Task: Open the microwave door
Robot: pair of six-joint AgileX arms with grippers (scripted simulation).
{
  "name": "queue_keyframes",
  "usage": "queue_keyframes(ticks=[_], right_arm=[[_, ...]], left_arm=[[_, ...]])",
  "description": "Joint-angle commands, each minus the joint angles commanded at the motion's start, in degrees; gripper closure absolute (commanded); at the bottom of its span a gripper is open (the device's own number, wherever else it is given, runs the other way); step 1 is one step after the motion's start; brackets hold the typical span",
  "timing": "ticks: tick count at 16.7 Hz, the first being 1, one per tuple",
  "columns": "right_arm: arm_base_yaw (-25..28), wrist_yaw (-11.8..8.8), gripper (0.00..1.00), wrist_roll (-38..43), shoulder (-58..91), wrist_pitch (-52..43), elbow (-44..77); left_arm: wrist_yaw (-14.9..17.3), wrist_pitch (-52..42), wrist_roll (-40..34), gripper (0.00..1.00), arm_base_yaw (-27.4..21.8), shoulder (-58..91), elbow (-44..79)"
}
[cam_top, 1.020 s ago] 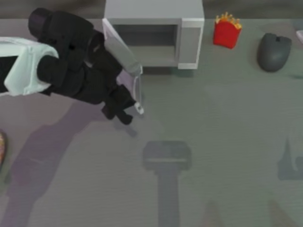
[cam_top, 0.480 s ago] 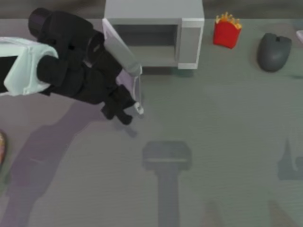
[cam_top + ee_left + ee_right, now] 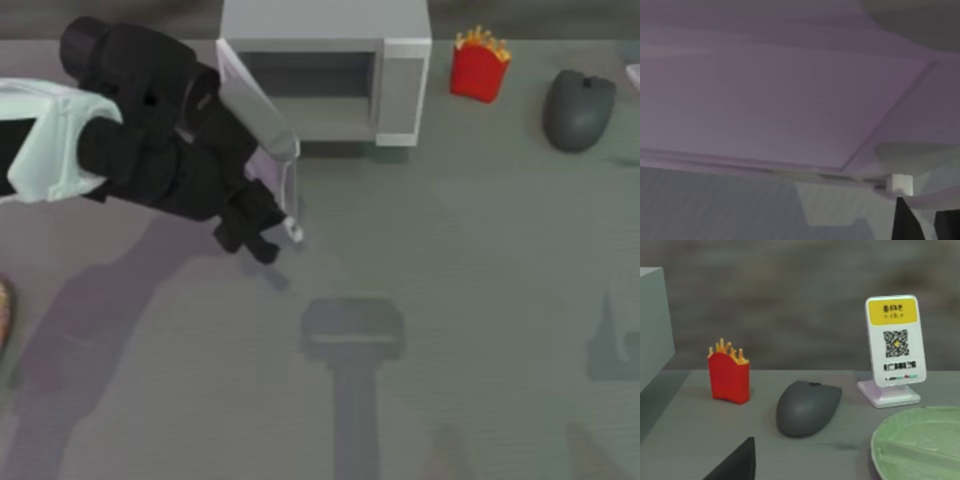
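**One arm at the door, door swung well out**

One arm does the work. The left hand (image 3: 262,232) sits at the free edge of the microwave door (image 3: 258,115), right by the small silvery handle end (image 3: 293,230), with the black wrist pressed close along the door's outer face. That placement makes sense: pulling at the edge farthest from the hinge gives the most leverage. Whether the fingers are clamped on the handle or merely hooked behind it I cannot tell; the arm's own bulk covers them from above, and the left wrist view shows mostly the pale window pane (image 3: 770,100) filling the frame.

The microwave (image 3: 325,70) stands at the table's (image 3: 480,300) far edge, in the middle, its cavity exposed and facing the near side. The door hinges on the oven's left front corner; its long axis runs diagonally from that corner toward the near side and slightly right, so it stands roughly two-thirds open by my estimate.

The right arm is parked out of the top view; its camera looks at a fries carton (image 3: 729,375), a mouse (image 3: 807,407) and a QR sign (image 3: 894,347).
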Motion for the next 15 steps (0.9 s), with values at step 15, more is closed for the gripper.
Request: queue_keyframes(ticks=[15], right_arm=[[0.0,0.0,0.0,0.0,0.0,0.0,0.0]], left_arm=[[2.7,-2.1,4.4,1.0,1.8,0.0,0.3]])
